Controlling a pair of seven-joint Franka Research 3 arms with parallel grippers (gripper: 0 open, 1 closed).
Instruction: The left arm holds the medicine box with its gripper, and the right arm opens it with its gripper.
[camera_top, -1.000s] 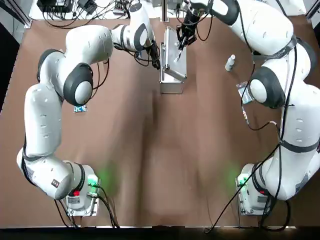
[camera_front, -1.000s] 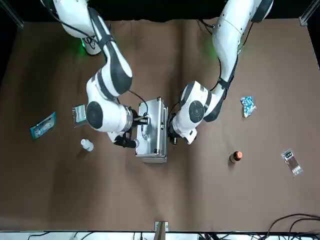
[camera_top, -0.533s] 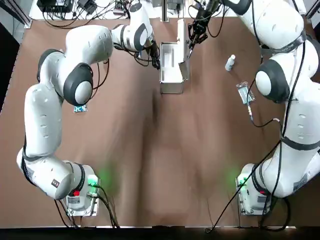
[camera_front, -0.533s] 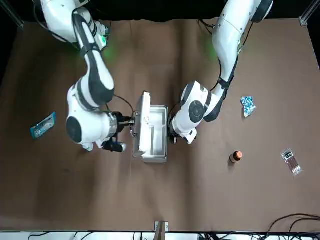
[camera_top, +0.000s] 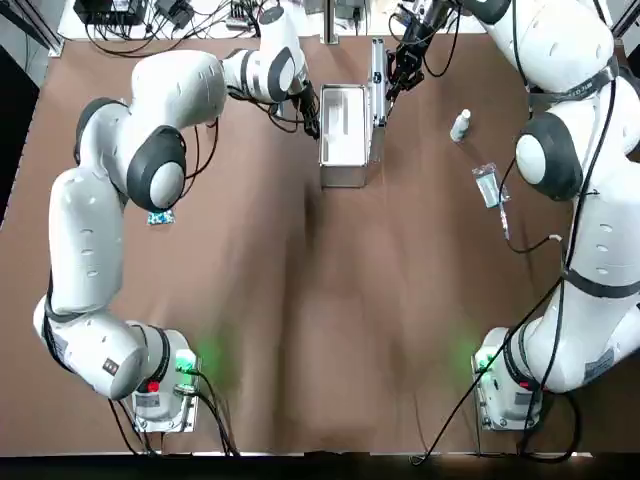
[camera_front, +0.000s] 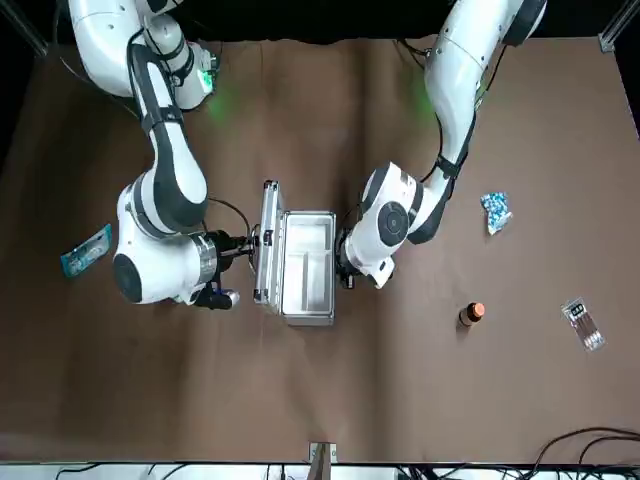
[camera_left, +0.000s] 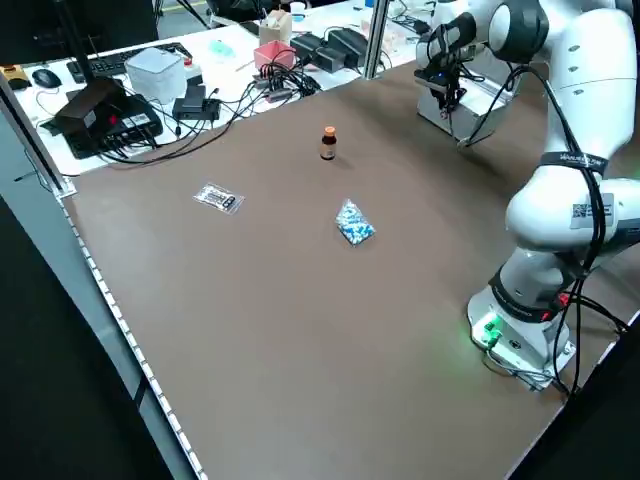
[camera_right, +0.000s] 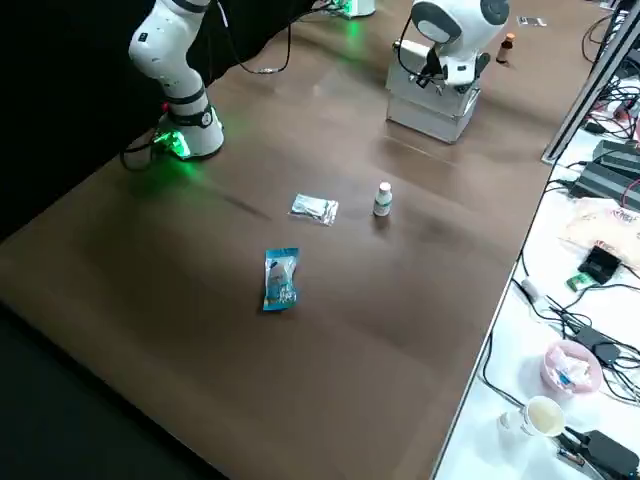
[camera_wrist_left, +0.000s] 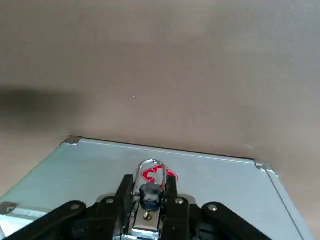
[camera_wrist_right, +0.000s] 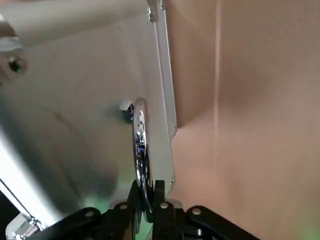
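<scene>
Left hand (camera_wrist_left: 149, 194) pinched a chrome clasp (camera_wrist_left: 150, 175) on the medicine box (camera_top: 342, 135), far middle of tabletop (camera_top: 330, 300); right hand (camera_wrist_right: 146, 197) clamped the lid (camera_top: 377, 85) by its handle (camera_wrist_right: 139, 135), lid upright, box open

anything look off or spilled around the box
Nothing stands out. The box sits flat, held by the left gripper, its lid stood upright by the right gripper. The white bottle and brown bottle stand upright, the packets lie apart from the box, and nothing is spilled.
</scene>
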